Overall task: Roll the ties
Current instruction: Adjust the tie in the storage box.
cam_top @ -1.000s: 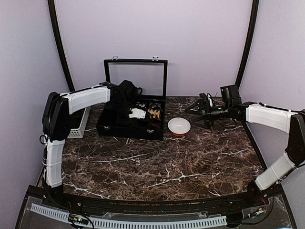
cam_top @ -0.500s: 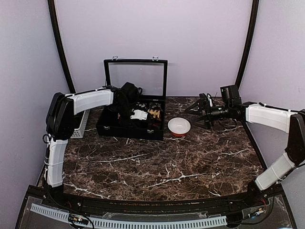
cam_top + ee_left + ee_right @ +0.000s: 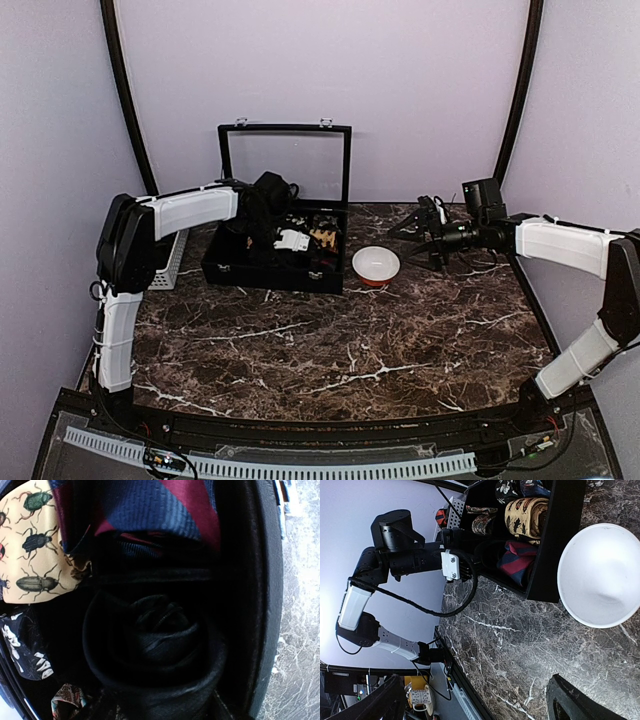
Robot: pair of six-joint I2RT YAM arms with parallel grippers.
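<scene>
My left gripper reaches down into the black case. In the left wrist view a rolled plain black tie fills the middle, set in a compartment, with my dark fingers close on both its sides. Beside it lie a rolled navy and red striped tie, a tan beetle-print tie and a black-white one. My right gripper hovers over the table at the right, open and empty. Its view shows the tan tie and the striped tie in the case.
A white bowl stands on the marble table just right of the case, also in the right wrist view. The case's glass lid stands upright at the back. A white basket sits at the left wall.
The left arm's elbow shifted slightly right and up a second ago, then held still. The right arm has not moved.
</scene>
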